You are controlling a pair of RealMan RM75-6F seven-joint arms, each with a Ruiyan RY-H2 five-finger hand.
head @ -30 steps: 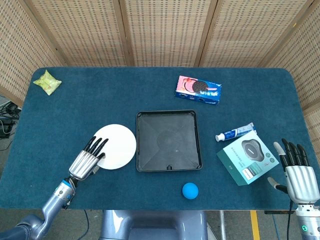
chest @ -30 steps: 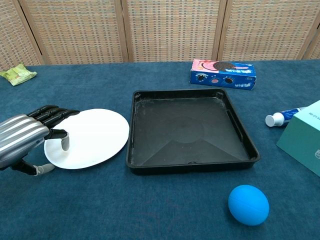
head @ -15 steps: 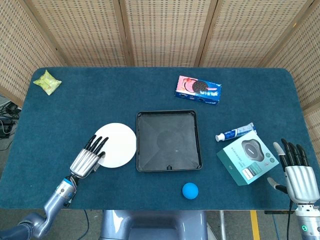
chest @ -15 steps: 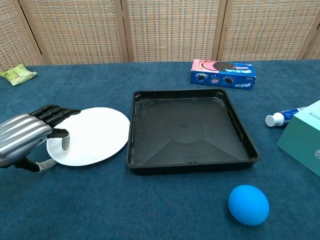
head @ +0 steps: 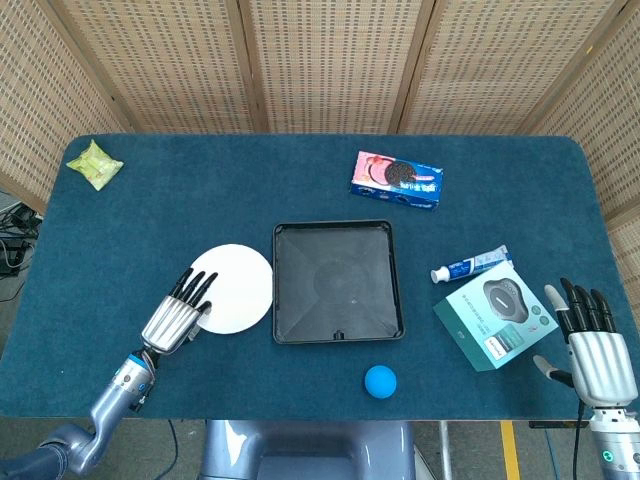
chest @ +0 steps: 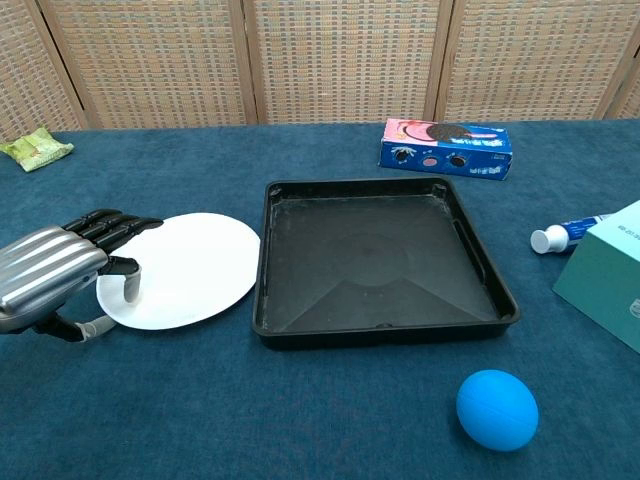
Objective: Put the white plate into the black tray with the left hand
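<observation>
White plate (head: 235, 289) sits flat on the blue table (head: 200, 190), just left of the black tray (head: 336, 281), its right rim almost at the tray's left wall; from the chest camera I cannot tell whether the two touch. Being round, the plate (chest: 185, 268) has no long axis or heading I can name. My left hand (head: 178, 313) covers its near-left edge: dark fingers (chest: 112, 227) lie over the top of the rim, the index fingertip points down at the plate's surface, and part of the hand reaches beneath the edge, so it pinches the plate, though the underside contact is hidden from me. The chest view cuts the left hand (chest: 55, 275) off at the frame's left side. Far left of the tray, at the table's back corner, lies a green snack packet (head: 94, 164). The tray (chest: 375, 262) lies square to the table with nothing in it. Behind the tray to the right is a cookie box (head: 397, 180); in front of it, a blue ball (head: 380, 381). Right of the tray lie a toothpaste tube (head: 470, 266) and a teal box (head: 496, 315), the box cropped in the chest view. My right hand (head: 592, 345) stands at the far right, fingers pointing forward and apart, holding nothing.
</observation>
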